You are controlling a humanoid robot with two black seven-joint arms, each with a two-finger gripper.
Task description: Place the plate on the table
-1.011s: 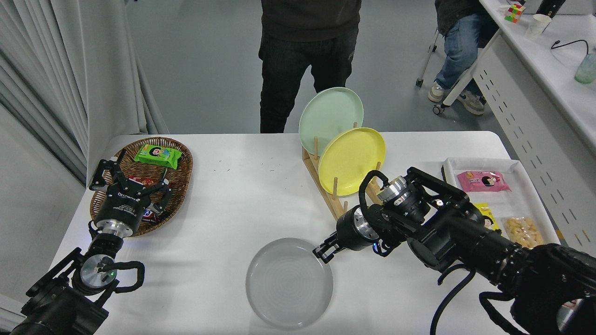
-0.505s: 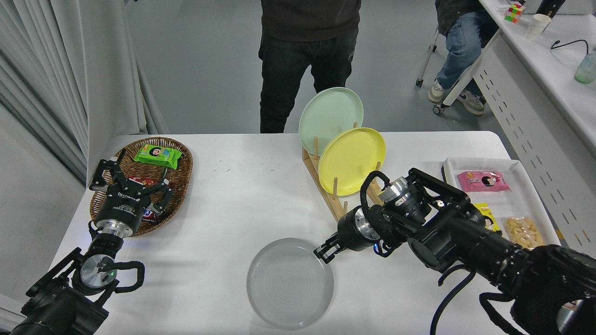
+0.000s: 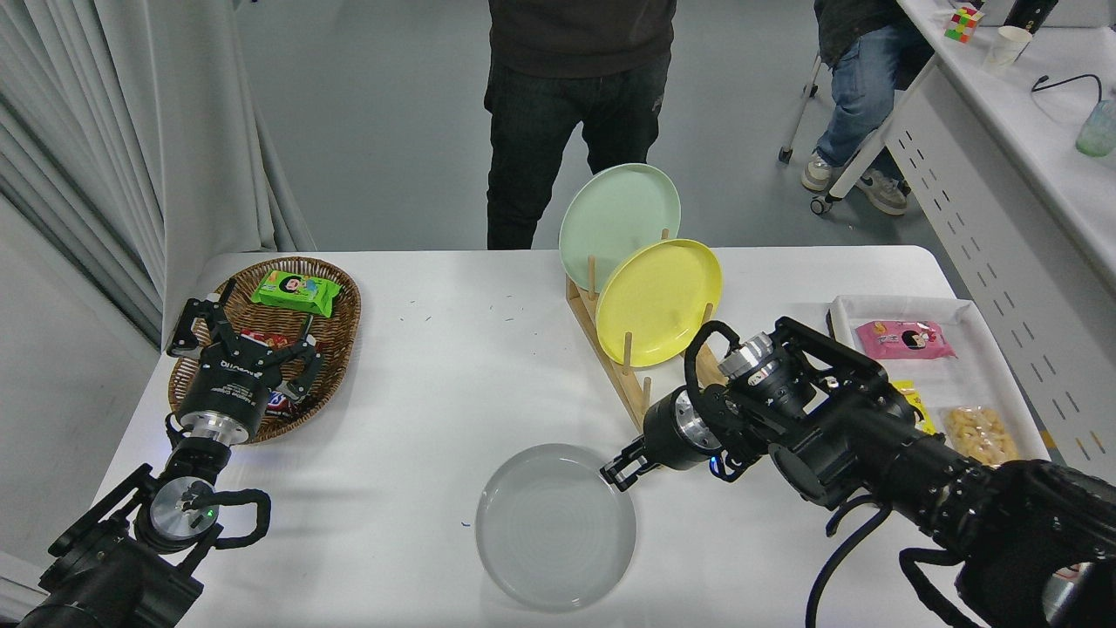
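The pale grey plate [image 3: 555, 526] lies flat, low over the white table [image 3: 436, 384], near the table's front edge at the middle. My right gripper [image 3: 617, 471] reaches in from the right and is shut on the plate's upper right rim. I cannot tell whether the plate rests fully on the table or is held just above it. My left gripper [image 3: 248, 344] is parked at the lower left, open and empty, over the near edge of a wicker basket.
A wooden rack [image 3: 615, 366] with a yellow plate [image 3: 658, 301] and a mint-green plate [image 3: 619, 214] stands just behind my right arm. A wicker basket [image 3: 336, 336] with snacks is at left, a white snack tray [image 3: 959, 375] at right. A person [image 3: 575, 105] stands at the far side.
My right gripper has moved slightly to the right and back, and the grey plate has shifted right with it. The left arm has not moved.
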